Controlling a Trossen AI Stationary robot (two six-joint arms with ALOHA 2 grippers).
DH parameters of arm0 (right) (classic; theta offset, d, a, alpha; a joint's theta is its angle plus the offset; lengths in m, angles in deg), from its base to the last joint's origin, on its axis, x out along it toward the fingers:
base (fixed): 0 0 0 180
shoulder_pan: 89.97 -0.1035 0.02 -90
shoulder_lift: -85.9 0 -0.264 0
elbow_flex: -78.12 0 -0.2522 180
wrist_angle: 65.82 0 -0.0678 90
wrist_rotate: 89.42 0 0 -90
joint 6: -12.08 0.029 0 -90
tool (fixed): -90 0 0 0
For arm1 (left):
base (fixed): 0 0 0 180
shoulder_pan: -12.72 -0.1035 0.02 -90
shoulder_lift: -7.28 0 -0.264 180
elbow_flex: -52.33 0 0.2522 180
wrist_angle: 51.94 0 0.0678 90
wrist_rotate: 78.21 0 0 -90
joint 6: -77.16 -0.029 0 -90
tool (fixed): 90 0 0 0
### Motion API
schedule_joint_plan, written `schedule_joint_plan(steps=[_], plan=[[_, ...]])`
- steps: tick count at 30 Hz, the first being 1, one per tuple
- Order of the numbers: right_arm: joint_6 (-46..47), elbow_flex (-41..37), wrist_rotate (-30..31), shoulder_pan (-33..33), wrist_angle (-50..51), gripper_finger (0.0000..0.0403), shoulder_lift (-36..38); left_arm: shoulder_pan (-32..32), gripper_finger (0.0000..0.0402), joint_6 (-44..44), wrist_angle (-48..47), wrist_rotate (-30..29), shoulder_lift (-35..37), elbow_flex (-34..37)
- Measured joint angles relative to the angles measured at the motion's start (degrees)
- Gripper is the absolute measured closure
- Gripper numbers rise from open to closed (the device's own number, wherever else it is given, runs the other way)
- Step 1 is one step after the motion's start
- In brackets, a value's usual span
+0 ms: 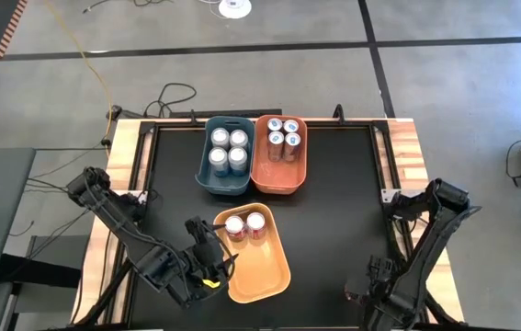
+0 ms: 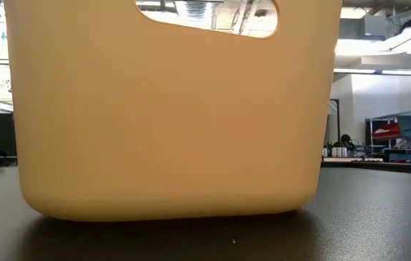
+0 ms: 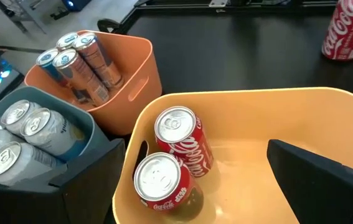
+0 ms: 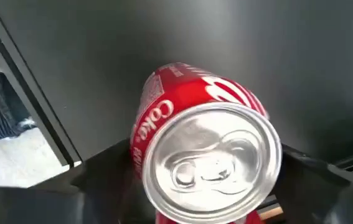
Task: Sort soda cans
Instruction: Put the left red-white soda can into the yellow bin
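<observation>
I take the yellow bin (image 1: 262, 267) as my landmark. Two red cans (image 3: 175, 158) stand upright inside it at its far end, touching each other. My left gripper (image 1: 207, 267) hangs at the bin's left rim, fingers spread wide, holding nothing; the two cans sit just ahead of it. Another red can (image 4: 204, 155) stands on the mat well to the bin's right, near the table's front edge. My right gripper (image 1: 363, 292) sits over that can, fingers wide either side of it; I cannot tell whether they touch it.

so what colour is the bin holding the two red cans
Yellow-orange bin, holding two red cans; it shows best in the left wrist view.
</observation>
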Motion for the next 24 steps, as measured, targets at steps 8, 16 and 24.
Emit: schedule_joint_plan(steps=[8,16,24], plan=[[-7.69,0.72,0.02,4.19,-0.29,0.0143,0.02,0.01,0.0013,-0.49,-0.83,-0.02,0.0,0.02],[-16.69,10.83,0.37,9.88,2.22,0.0143,-0.13,0.73,0.0013,1.04,-3.45,5.06,0.0,0.04],[-21.68,24.9,4.82,15.9,8.62,0.0143,-0.06,1.66,0.0013,2.23,-3.35,7.51,0.0,0.04]])
